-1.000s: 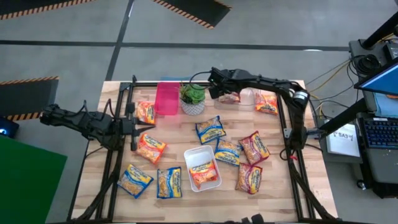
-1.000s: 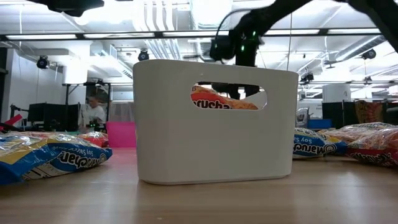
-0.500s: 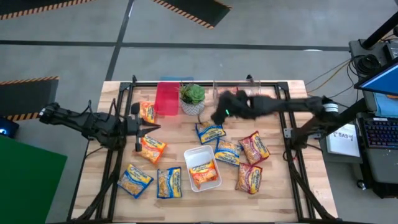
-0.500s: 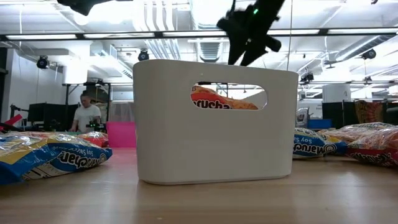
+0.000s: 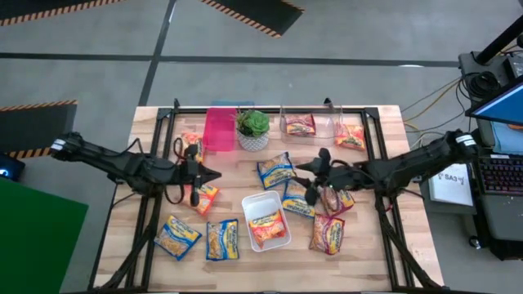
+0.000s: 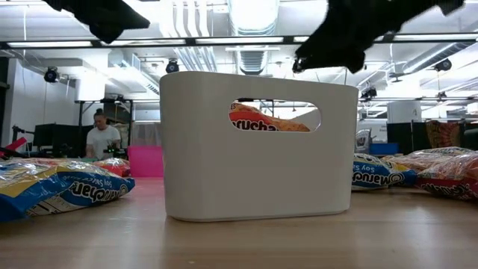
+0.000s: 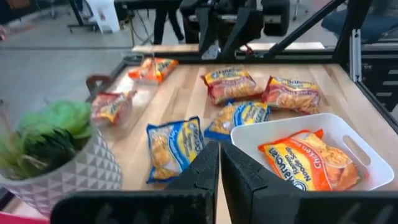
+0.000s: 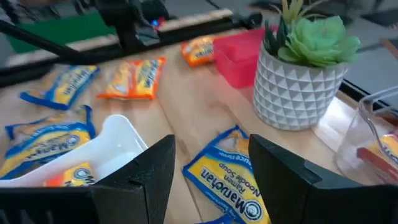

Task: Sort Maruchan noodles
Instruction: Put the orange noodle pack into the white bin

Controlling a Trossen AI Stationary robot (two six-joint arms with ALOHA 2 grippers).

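Now my right claw [image 5: 315,173] hangs over the right-middle of the bench with its fingers spread wide and nothing between them, high above the red-edged packet [image 5: 333,194] and beside the blue-edged packet [image 5: 276,169] near the bench's centre. My left claw [image 5: 196,175] sits near the left edge with its fingers pressed together, holding nothing, over the orange packet [image 5: 199,194]. Other noodle packets lie scattered toward the front edge; one rests in the white bin [image 5: 281,238], and one sits in the clear bin [image 5: 313,129] along the back edge, by the plant [image 5: 252,124] and the pink bin [image 5: 218,129]. To do this pick well, I judge I should lower squarely over one packet only, straddle its narrow width, and pinch the crinkly wrapper firmly so it cannot slip or drag a neighbour.
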